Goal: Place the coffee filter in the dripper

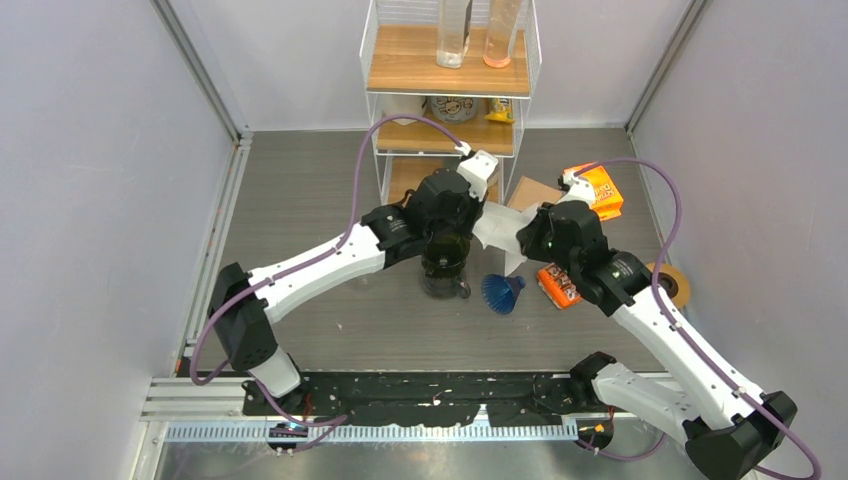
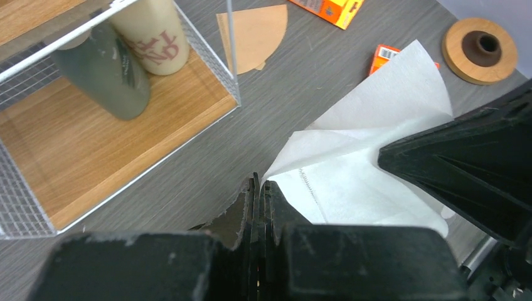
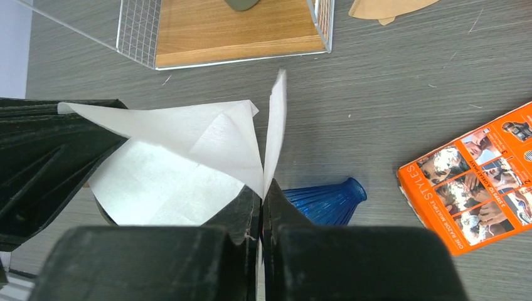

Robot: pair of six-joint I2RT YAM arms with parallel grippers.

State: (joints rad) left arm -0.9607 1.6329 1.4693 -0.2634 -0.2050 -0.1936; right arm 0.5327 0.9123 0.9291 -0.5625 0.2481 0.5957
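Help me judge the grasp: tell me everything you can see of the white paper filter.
The white paper filter is thin, creased paper with a stitched-looking seam, partly spread open. The left gripper and the right gripper are each shut on an edge, holding it between them. It is not in the blue dripper.

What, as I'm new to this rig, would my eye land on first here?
A white coffee filter is stretched at the centre of the scene between the left gripper and the right gripper, both pinched shut on it. Close by lies a blue dripper on its side; a wire shelf stands at the back.
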